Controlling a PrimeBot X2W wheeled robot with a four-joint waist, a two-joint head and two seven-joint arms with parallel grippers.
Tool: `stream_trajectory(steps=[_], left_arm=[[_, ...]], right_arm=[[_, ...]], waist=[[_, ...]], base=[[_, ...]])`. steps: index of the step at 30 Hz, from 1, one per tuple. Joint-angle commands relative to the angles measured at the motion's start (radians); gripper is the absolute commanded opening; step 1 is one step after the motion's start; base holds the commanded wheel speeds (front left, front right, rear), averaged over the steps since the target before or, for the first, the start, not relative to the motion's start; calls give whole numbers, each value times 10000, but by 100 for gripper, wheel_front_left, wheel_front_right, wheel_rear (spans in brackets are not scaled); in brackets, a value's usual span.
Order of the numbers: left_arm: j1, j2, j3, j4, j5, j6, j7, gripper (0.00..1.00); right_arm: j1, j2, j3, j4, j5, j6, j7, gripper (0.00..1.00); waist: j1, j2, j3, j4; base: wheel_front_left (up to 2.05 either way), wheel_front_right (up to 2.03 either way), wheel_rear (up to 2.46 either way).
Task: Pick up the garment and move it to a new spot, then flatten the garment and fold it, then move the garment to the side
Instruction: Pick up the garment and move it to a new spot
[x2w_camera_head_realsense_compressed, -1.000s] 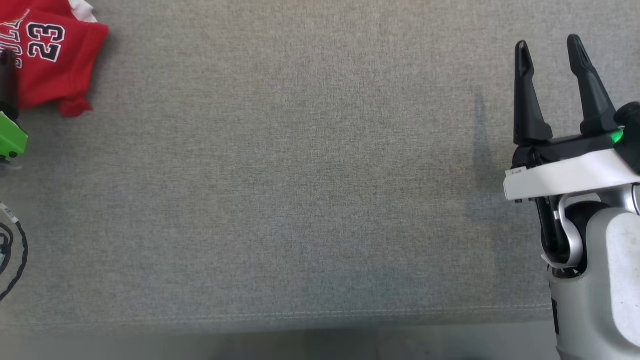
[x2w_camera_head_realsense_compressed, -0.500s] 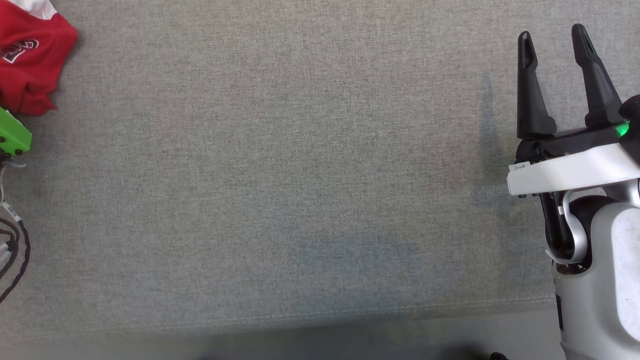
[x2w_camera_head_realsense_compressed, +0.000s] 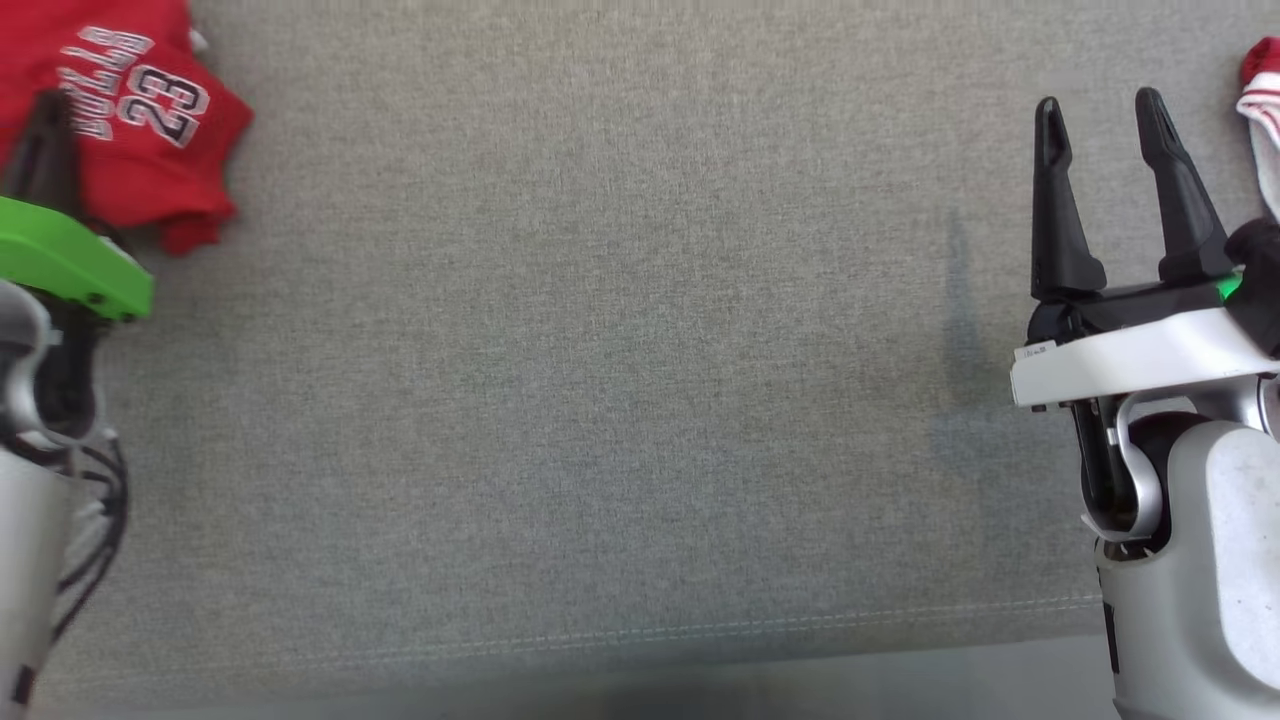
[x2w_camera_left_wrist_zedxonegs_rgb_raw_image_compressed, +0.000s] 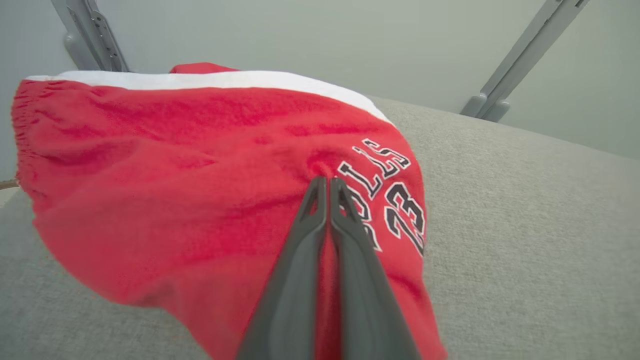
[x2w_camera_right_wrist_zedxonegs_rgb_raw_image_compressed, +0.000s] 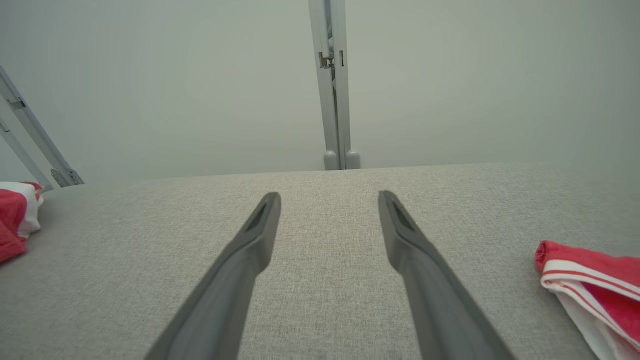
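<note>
Item one, left gripper (x2w_camera_left_wrist_zedxonegs_rgb_raw_image_compressed: 327, 186): I have its fingers pressed together on a pinch of the red garment (x2w_camera_left_wrist_zedxonegs_rgb_raw_image_compressed: 175, 190), just beside the printed number. The garment sits at the far left of the grey surface (x2w_camera_head_realsense_compressed: 600, 400).

Item two, right gripper (x2w_camera_head_realsense_compressed: 1098, 100): fingers apart, empty, above bare surface.

Progress, in my judgement: grasp made. Carrying, flattening, folding and setting aside remain.

The left wrist view gives the pinch itself. The right wrist view gives a red-and-white cloth (x2w_camera_right_wrist_zedxonegs_rgb_raw_image_compressed: 590, 280) lying at the right.

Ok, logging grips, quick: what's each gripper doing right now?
Left gripper: shut on the garment.
Right gripper: open, holding nothing.
</note>
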Motion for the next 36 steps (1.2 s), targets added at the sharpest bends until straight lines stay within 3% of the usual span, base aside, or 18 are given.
stream_trajectory(steps=[1,13,20,23,28,36], left_arm=[[168,-117,-58,-140,104,-65,-62,0],[814,-2341,-1321,-1902,269,279,-522,0],[290,-3977,-2247,-1504,473,315,-642,0],[243,-4434,-2578,-1127,428,262,-754,0],[601,-4797,-3238,-276,314,278,-934,0],[1274,-4880,-4624,769,-311,230,-1102,0]], right_arm=[[118,-12,-49,28,24,-4,-93,100],[764,34,-62,341,271,-4,-245,100],[940,36,199,502,539,-4,-300,100],[974,37,308,578,612,-4,-349,100],[984,38,570,779,797,-4,-441,100],[1010,38,834,1141,927,-4,-605,100]], waist=[[0,0,-478,3],[0,0,-1772,-300],[0,0,-2047,-811],[0,0,-2037,-1059],[0,0,-1955,-1477],[0,0,-1964,-1891]], base=[[0,0,0],[0,0,0],[0,0,0],[0,0,0],[0,0,0],[0,0,0]])
